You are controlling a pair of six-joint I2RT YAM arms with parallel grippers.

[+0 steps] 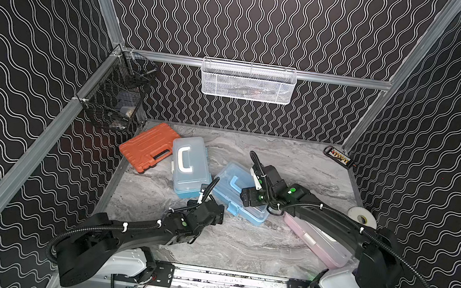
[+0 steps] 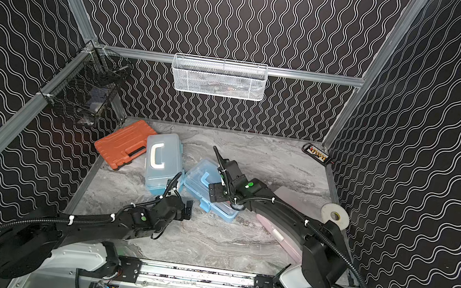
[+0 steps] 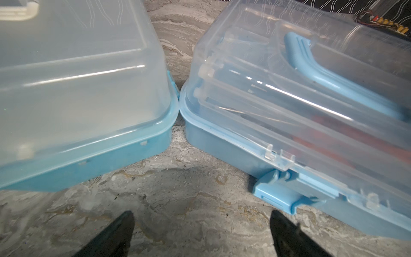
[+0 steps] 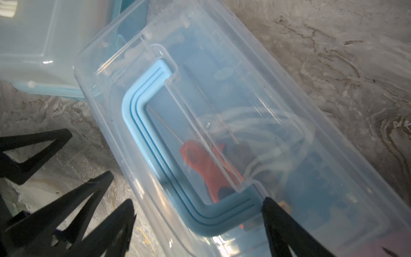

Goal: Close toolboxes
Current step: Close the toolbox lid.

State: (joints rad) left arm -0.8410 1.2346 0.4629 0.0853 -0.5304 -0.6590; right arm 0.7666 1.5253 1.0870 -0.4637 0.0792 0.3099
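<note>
Plastic, probably light and slick: the blue-handled toolbox sits mid-table, its thin lid down and likely flexy, so press by the loose latch. Right gripper spread wide over the handle, gripping nothing; left gripper wide, empty.

Both top views look down from high up, in front of the blue-handled toolbox, taking in the whole tabletop around it. The left wrist camera sits low and close, facing that toolbox's latch side. The right wrist camera hangs just above its lid, looking down. All four share this toolbox.
</note>
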